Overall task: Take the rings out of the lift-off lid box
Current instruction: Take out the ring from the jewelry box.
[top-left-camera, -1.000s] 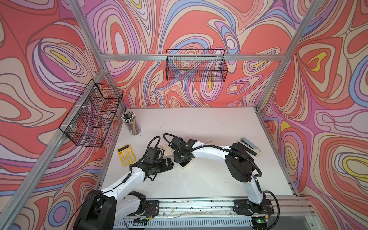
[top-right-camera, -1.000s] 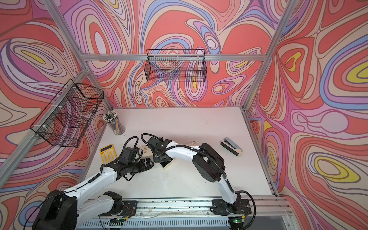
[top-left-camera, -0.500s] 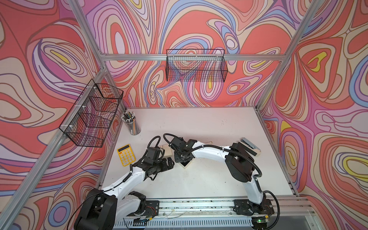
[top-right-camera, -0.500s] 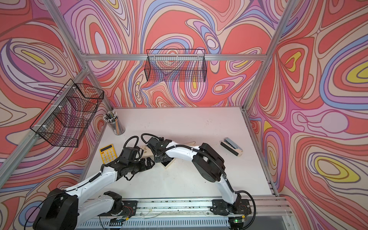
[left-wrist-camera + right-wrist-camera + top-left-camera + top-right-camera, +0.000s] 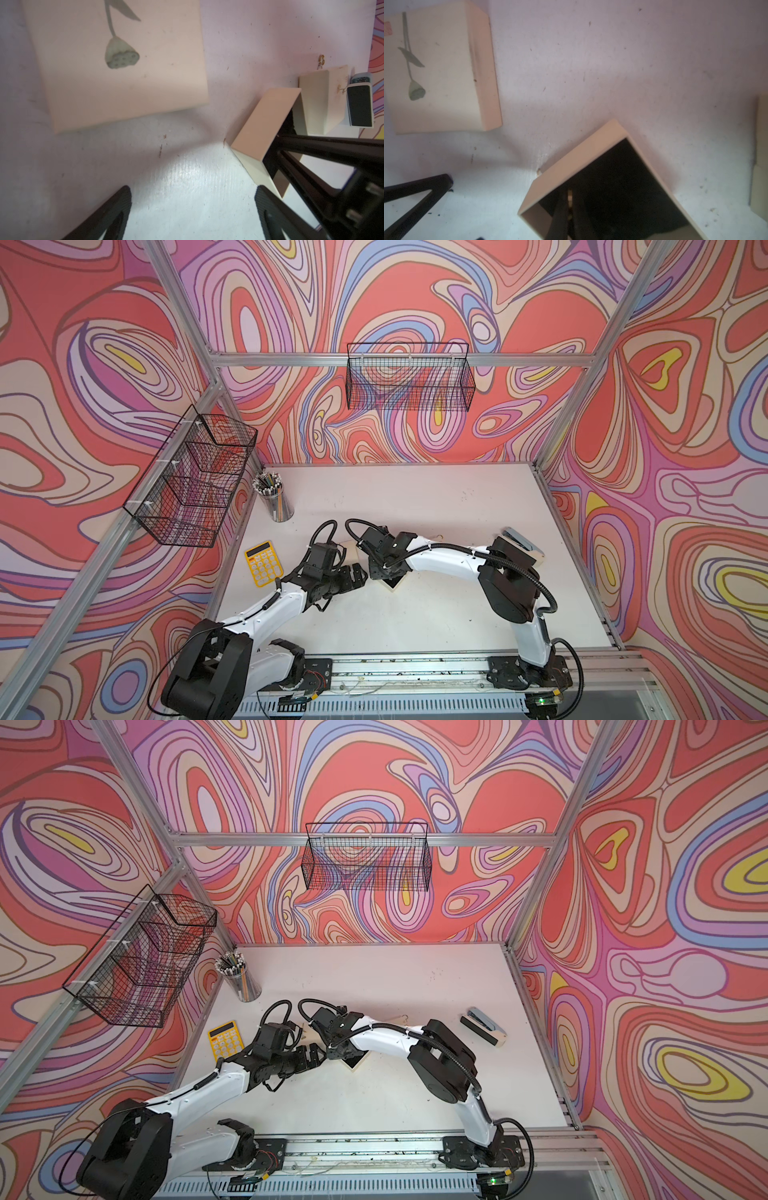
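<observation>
The lotus-print lid (image 5: pixel 442 68) is already off, lying at the upper left of the right wrist view. At lower centre the right gripper (image 5: pixel 569 204) reaches into the open box (image 5: pixel 571 158), jaws pinched together on what may be one of the rings (image 5: pixel 570 194), too small to be sure. The left gripper (image 5: pixel 192 193) hovers nearby, jaws spread

Robot arms (image 5: pixel 266 610) (image 5: pixel 440 562): two. Wire baskets (image 5: pixel 409 385) (image 5: pixel 195 477): two. Cream boxes (image 5: pixel 264 124) (image 5: pixel 315 99): two. Calculator (image 5: pixel 264 563), pencil cup (image 5: pixel 277 506), stapler (image 5: pixel 484 1026), lid (image 5: pixel 440 83): one each.
</observation>
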You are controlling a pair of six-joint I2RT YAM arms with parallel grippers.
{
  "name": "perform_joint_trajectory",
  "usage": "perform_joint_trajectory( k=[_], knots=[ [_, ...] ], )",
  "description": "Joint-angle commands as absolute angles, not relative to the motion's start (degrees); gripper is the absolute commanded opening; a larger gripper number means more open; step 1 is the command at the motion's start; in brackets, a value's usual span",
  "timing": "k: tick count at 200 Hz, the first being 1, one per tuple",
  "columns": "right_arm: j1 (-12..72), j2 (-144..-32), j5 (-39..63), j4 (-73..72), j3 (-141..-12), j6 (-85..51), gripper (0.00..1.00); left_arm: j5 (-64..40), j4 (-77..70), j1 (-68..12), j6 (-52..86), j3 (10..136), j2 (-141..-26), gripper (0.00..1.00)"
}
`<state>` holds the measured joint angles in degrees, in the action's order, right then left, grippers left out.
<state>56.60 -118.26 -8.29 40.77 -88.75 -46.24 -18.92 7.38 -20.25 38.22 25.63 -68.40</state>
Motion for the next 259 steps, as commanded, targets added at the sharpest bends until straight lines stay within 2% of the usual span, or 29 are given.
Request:
perform_joint_trajectory(
  k=[1, 53, 104, 177, 259],
  knots=[
    [56.7, -116.9, -10.1, 40.3, -88.4, -47.4, 0.04, -20.0, 7.8, -20.0, 39.3, 26.2, -69.8, 0.96],
    [56.6, -117.4, -9.2, 37.9, -87.1, -46.9, 0.04, -20.2, 5.8, -20.0, 39.1, 26.5, -69.1, 0.96],
    [56.6, -117.1, -7.3, 35.2, -85.9, -46.7, 0.04, -24.6, -0.7, -20.0, 40.2, 25.8, -73.9, 0.92],
    [55.3, -115.4, -3.9, 30.5, -82.7, -47.5, 0.04, -25.4, -3.7, -20.4, 40.3, 26.0, -77.9, 0.87],
    [54.7, -114.0, -2.5, 27.3, -80.6, -47.6, 0.04, -24.7, -5.8, -21.9, 39.5, 26.3, -83.1, 0.72]
  ],
)
